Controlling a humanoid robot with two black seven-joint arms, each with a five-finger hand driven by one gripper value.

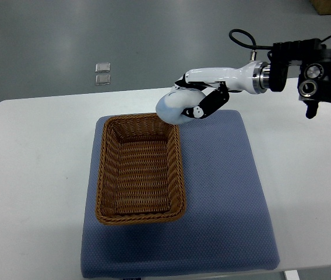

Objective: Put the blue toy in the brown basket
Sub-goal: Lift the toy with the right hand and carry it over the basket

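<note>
Right hand (196,105), fingers clamped around the blue toy (171,109), holds it over the far right corner of the brown basket (104,175), whose long axis runs from near to far.

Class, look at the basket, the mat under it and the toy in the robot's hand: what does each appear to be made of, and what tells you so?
Basket: woven wicker or rattan, by its brown interlaced strands. Mat: blue fabric or foam, by its matte, dotted texture. Toy, held by the right hand: pale blue, smooth, rounded; possibly soft plastic or plush, but that is unclear.
</note>
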